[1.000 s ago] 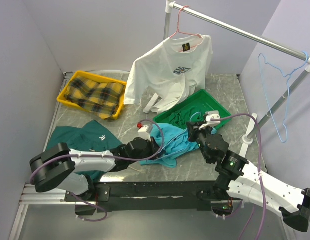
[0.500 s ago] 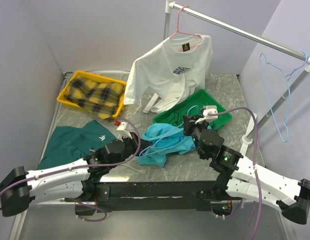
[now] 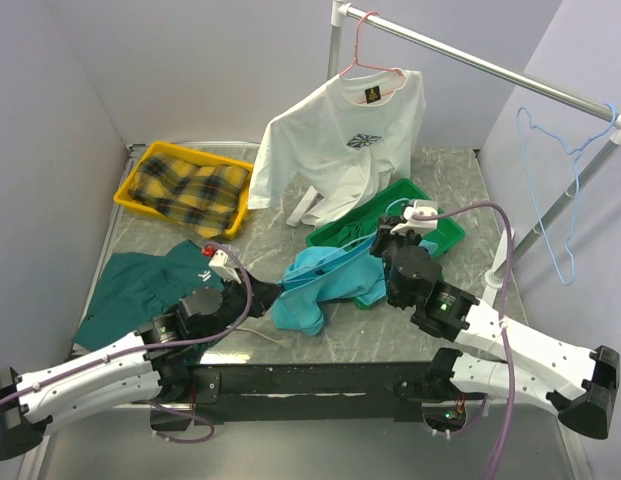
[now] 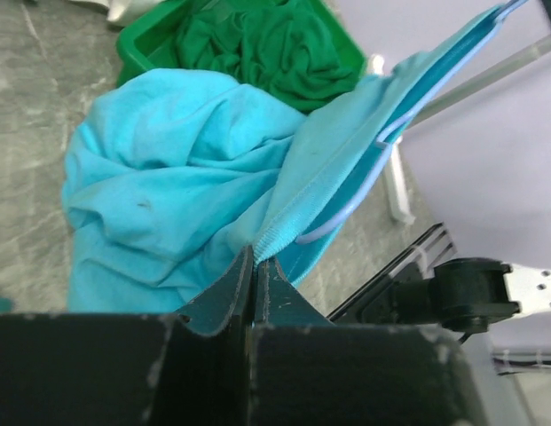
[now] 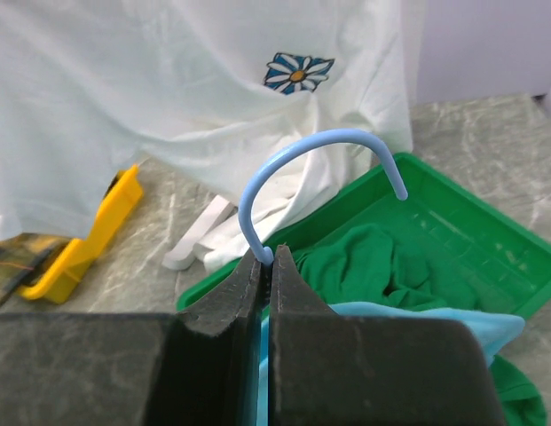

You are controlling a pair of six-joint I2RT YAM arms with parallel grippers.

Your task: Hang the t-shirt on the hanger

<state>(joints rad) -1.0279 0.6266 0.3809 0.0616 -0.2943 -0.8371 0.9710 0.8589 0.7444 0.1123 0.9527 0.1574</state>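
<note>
Right wrist alone shows the right pincer (image 5: 267, 266) pinching the hanger (image 5: 246, 213).

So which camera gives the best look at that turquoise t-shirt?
The top view: it alone shows the whole t-shirt, in one bunch. The left wrist view is closer, with a ribbed edge pinched in the left hand, but it crops the rest. The right wrist view catches only a sliver along the bottom.

t-shirt (image 3: 325, 285): turquoise, bunched, edge pulled taut | hanger (image 5: 247, 209): light-blue wire, hook exposed, rest apparently inside t-shirt
</note>
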